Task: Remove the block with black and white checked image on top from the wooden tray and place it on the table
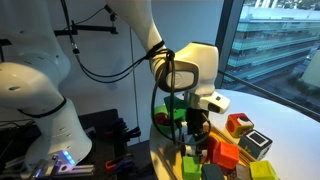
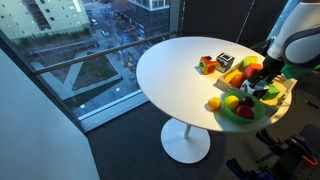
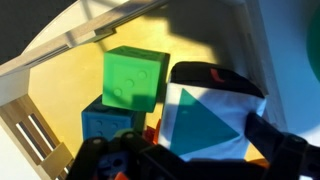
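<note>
My gripper [image 1: 196, 132] [image 2: 262, 74] is low in the wooden tray [image 3: 40, 70] [image 2: 284, 92]. In the wrist view its dark fingers [image 3: 205, 150] are open at a block [image 3: 205, 120]. That block shows a white face with a teal triangle and a dark edge above it. I see no black-and-white checked face on it. A green block [image 3: 134, 78] and a blue block [image 3: 105, 122] sit beside it in the tray. The white round table [image 2: 170, 75] carries the tray.
A red-orange block [image 2: 207, 65] [image 1: 238, 125] and a dark block with a pale square on top [image 2: 225, 60] [image 1: 255, 145] stand on the table beyond the tray. A green bowl of fruit [image 2: 240, 112] sits at the table edge. More coloured blocks [image 1: 226, 155] fill the tray.
</note>
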You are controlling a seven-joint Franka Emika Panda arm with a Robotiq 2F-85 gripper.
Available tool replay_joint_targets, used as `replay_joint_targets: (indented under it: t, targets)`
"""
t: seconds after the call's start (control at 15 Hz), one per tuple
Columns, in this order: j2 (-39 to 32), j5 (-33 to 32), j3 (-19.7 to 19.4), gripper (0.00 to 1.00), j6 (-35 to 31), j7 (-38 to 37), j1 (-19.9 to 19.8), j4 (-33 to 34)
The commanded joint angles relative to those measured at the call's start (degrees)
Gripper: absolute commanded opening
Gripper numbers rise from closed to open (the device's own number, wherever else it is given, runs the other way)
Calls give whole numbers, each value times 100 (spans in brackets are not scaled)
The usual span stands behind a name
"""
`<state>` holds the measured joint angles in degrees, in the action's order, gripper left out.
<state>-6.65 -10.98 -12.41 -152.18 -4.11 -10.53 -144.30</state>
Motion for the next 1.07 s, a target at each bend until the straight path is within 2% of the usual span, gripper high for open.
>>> replay_joint_targets:
  t: [0.0, 0.07, 0.13, 0.2, 0.33, 0.53, 0.8, 0.87, 1.0]
  targets:
    - [-219, 76, -24, 100, -179, 50, -24, 38]
    - [-259, 18, -44, 100, -176, -23, -7, 62]
    - [-269, -11, -53, 75, -131, -56, 8, 94]
    - [-265, -20, -55, 75, -77, -70, 19, 122]
    - [-227, -43, -62, 57, 13, -120, 42, 181]
    - [-124, -92, -73, 37, 236, -233, 76, 293]
    - [105, -16, -7, 5, 793, -241, 104, 496]
    - [157, -13, 11, 0, 941, -237, 115, 555]
    - [264, -25, 48, 0, 1261, -259, 144, 696]
